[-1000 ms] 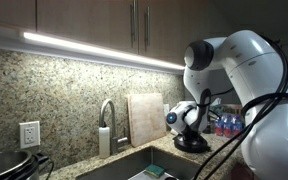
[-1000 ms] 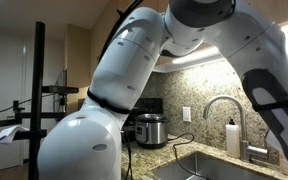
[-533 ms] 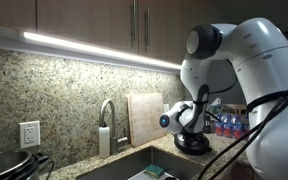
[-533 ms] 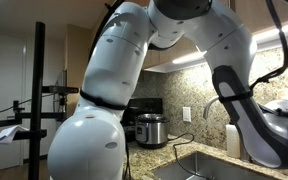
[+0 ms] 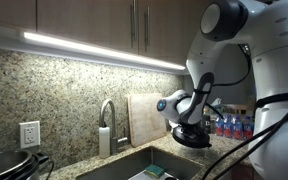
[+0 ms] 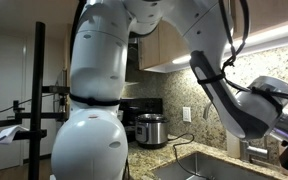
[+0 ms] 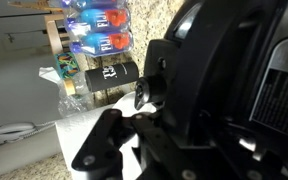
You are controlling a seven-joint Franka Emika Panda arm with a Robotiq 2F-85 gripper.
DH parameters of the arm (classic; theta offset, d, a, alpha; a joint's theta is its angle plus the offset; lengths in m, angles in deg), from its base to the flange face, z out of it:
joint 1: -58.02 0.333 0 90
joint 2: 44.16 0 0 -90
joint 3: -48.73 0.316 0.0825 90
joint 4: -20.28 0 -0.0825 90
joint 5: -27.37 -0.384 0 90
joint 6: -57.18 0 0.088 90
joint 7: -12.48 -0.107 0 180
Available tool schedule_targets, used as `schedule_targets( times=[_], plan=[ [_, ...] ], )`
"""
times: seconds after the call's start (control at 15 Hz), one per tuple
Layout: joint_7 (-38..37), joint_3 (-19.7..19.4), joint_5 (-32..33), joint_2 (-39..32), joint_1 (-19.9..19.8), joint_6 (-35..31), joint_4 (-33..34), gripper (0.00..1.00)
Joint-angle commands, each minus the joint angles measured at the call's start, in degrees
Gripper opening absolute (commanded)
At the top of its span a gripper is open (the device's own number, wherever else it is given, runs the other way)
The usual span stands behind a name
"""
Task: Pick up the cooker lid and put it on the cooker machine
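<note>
Black cooker lid (image 5: 190, 138): gripped by the tool (image 5: 190, 124), closed on its centre handle, near the water bottles (image 5: 224, 125). Cooker machine (image 5: 8, 165): on the tabletop (image 5: 81, 168), well apart, past sink (image 5: 134, 163) and faucet (image 5: 106, 122). Handling advice: keep lid level, clear the faucet, centre over the rim before lowering.

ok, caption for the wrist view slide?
Closed gripper holding the black cooker lid, which fills most of the frame; bottles and a dark can behind.
</note>
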Motion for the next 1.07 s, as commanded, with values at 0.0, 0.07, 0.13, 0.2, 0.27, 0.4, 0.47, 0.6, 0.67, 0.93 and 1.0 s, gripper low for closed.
schedule_targets(
  times=[0.0,0.07,0.13,0.2,0.27,0.4,0.47,0.6,0.67,0.93,1.0],
  plan=[
    [10.96,0.68,-6.52,7.92,2.23,2.67,-2.69,0.01],
    [14.56,1.01,-8.83,9.16,2.96,2.87,-3.07,0.01],
    [17.66,1.33,-10.88,10.11,3.67,3.2,-3.15,0.01],
    [20.77,1.98,-12.99,11.25,4.66,4.17,-3.47,0.01],
    [23.8,2.76,-14.81,12.26,5.67,5.63,-3.7,0.01],
    [26.59,5.25,-16.16,14.17,8.33,11.92,-4.44,0.01],
    [26.84,6.6,-16.27,14.88,9.64,14.92,-4.82,0.01],
    [27.03,8.72,-15.84,16.16,11.86,18.95,-5.61,0.01],
    [27.03,9.53,-15.64,16.84,12.83,20.09,-6.23,0.01],
    [26.92,10.91,-15.28,18.76,15.07,20.52,-8.18,0.01],
    [26.54,11.02,-15.14,19.3,15.33,20.37,-8.73,0.01]
  ],
)
